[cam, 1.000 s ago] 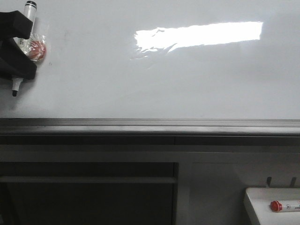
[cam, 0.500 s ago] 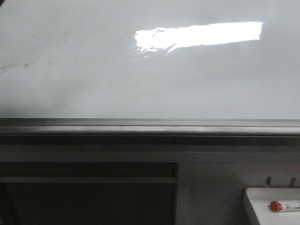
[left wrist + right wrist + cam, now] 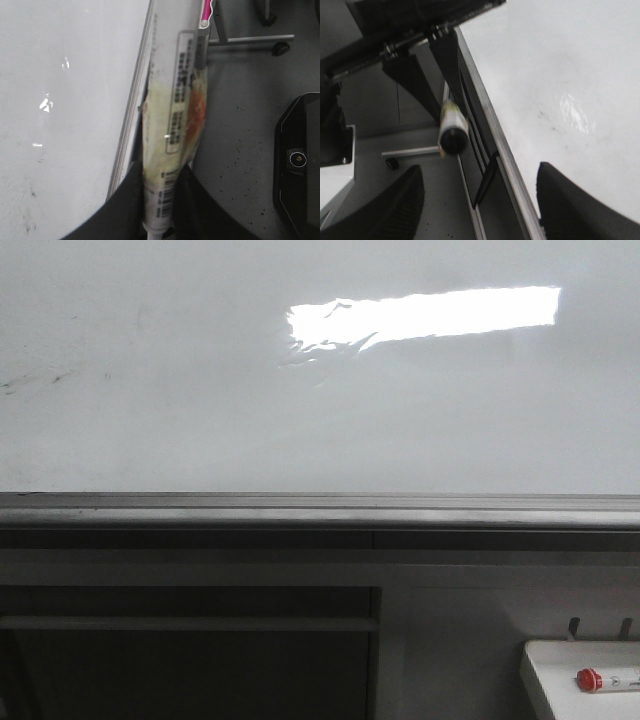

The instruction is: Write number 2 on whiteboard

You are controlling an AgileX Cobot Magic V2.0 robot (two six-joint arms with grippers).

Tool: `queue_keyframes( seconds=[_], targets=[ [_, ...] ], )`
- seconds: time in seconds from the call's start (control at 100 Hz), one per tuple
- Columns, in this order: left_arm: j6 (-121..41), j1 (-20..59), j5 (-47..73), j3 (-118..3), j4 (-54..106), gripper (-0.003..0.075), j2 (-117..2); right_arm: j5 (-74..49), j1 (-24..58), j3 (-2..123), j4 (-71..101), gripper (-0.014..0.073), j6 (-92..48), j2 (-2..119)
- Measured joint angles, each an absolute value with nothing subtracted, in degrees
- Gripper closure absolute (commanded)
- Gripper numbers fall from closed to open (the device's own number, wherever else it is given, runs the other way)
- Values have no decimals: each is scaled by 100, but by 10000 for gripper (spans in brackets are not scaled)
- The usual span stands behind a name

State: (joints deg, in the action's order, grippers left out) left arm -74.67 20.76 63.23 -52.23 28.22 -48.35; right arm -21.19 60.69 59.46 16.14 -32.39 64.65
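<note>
The whiteboard (image 3: 300,420) fills the front view, glossy with a bright rectangular reflection, above its grey bottom rail (image 3: 320,508). No number 2 shows on it, only faint grey smudges at the far left. Neither gripper is in the front view. In the left wrist view my left gripper (image 3: 161,200) is shut on a marker (image 3: 172,125) wrapped in yellowish film with a label, beside the whiteboard's edge (image 3: 60,100). In the right wrist view my right gripper (image 3: 480,200) is open and empty, its fingers (image 3: 390,210) astride the rail. That marker's dark end (image 3: 452,134) shows there too, beside the whiteboard (image 3: 560,75).
A small white tray (image 3: 560,670) at the lower right holds a red-capped marker (image 3: 605,678). Below the rail are dark frame bars. The left wrist view shows grey floor, a caster wheel (image 3: 281,48) and a black device (image 3: 300,165).
Earlier my left gripper held the marker at the board's far left in the front view. It has left that view, baring faint smudges there.
</note>
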Motion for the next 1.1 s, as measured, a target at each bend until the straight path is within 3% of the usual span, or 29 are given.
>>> queue_keyframes(
  seconds=[0.46, 0.72, 1.1],
  targets=[
    [-7481, 2076, 6349, -5223, 2815, 741, -4835, -1818, 6299, 6444, 1629, 165, -3252, 7649],
    [-7489, 2076, 6349, -5223, 2815, 741, -4835, -1781, 6299, 6444, 1832, 344, -3252, 7729],
    [-7489, 2076, 6349, -5223, 2882, 741, -4835, -1700, 6323, 6444, 2069, 352, -3252, 7731]
  ],
)
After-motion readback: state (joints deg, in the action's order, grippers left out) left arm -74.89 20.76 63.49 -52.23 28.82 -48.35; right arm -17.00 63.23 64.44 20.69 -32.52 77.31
